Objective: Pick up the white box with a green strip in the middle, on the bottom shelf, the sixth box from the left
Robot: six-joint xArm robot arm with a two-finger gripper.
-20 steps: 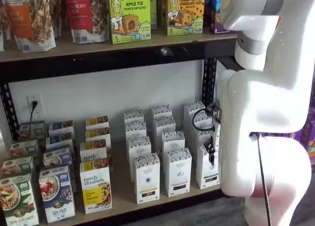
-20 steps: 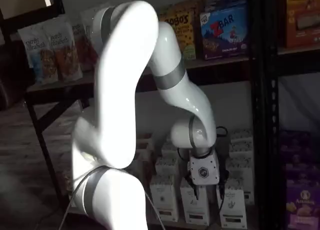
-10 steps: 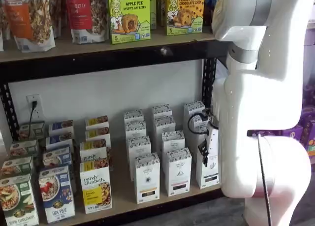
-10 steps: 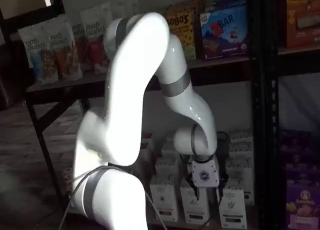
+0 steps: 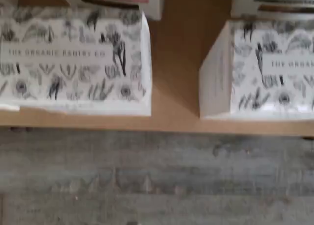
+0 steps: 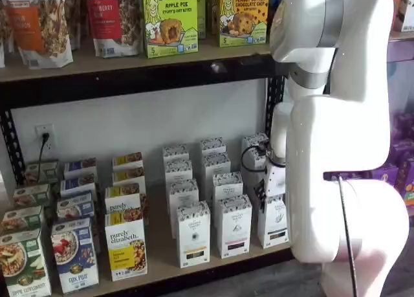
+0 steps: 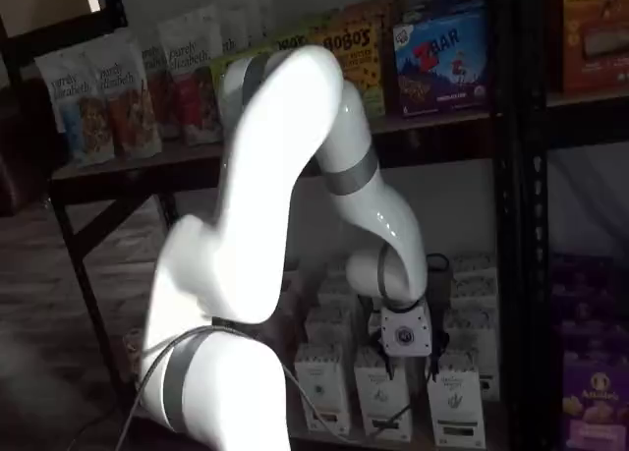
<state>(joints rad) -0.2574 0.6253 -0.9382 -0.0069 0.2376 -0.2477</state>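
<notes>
The white box [image 6: 273,222] stands at the front of the rightmost white column on the bottom shelf [image 6: 162,248]; it also shows in a shelf view [image 7: 455,405]. My gripper [image 7: 407,366] hangs just above the front row, over the gap between this box and the white carton [image 7: 383,400] beside it. A gap shows between its black fingers [image 7: 431,366], and they hold nothing. In a shelf view the gripper [image 6: 264,192] is seen side-on at the box's top. The wrist view shows two speckled carton tops [image 5: 73,58] [image 5: 267,68] at the shelf's front edge; I cannot tell which is the target.
Like white cartons [image 6: 193,233] fill the neighbouring columns, with Purely Elizabeth boxes [image 6: 126,245] further left. A black upright [image 6: 274,106] stands behind the arm. The upper shelf [image 6: 129,64] holds bags and Bobo's boxes. Grey floor [image 5: 157,181] lies beyond the shelf edge.
The arm's upper links have leaned in toward the shelves. The gripper has moved down and inward, toward the back of the shelf, staying open.
</notes>
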